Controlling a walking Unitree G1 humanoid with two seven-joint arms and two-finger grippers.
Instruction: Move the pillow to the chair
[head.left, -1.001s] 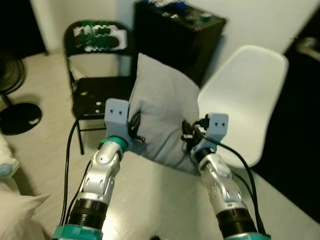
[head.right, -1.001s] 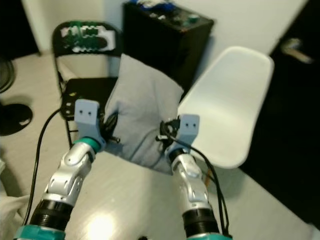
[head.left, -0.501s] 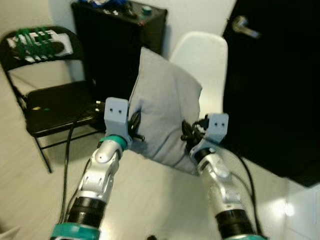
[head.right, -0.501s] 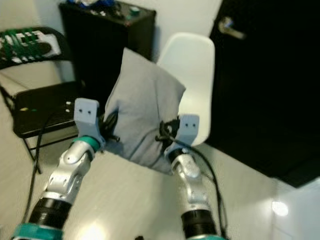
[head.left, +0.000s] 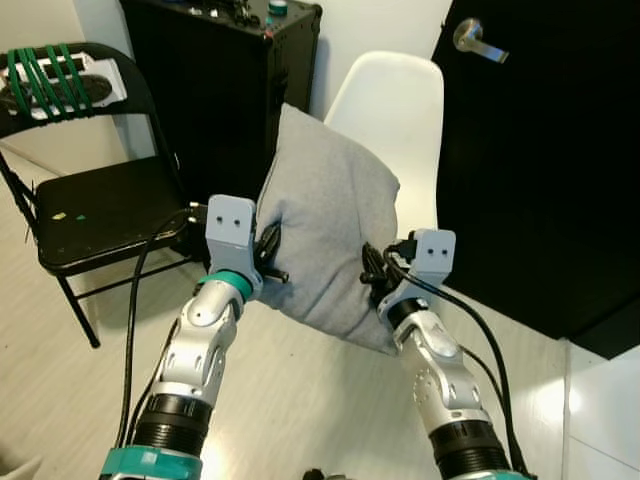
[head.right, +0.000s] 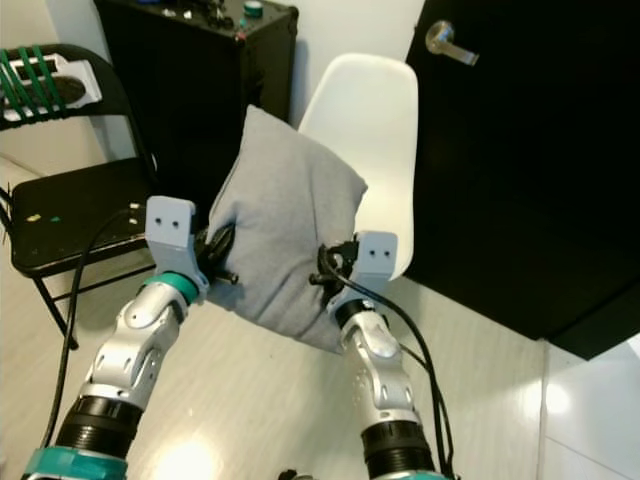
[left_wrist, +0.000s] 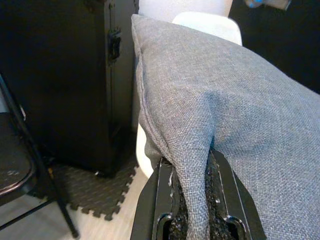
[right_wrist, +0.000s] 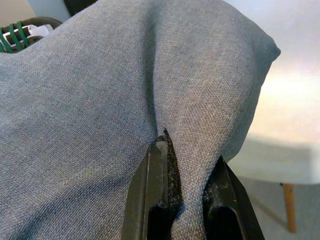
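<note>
Up in front of the robot, the grey pillow (head.left: 325, 245) hangs in the air just before the white chair (head.left: 395, 115), with the left gripper (left_wrist: 192, 200) and right gripper (right_wrist: 182, 192) each pinching a fold of its fabric between their fingers. From the head the fingers are half buried in cloth; the wrist views show each pair clamped tight on a ridge of it. Off to the left stand a black folding chair (head.left: 85, 205) and a black case (head.left: 215, 80).

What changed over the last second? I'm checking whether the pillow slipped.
The view turned and both grippers moved a little, carrying the pillow along: the white chair now sits straight ahead behind the pillow, the black folding chair off left. The left gripper and right gripper stay shut on the pillow, held the same.
</note>
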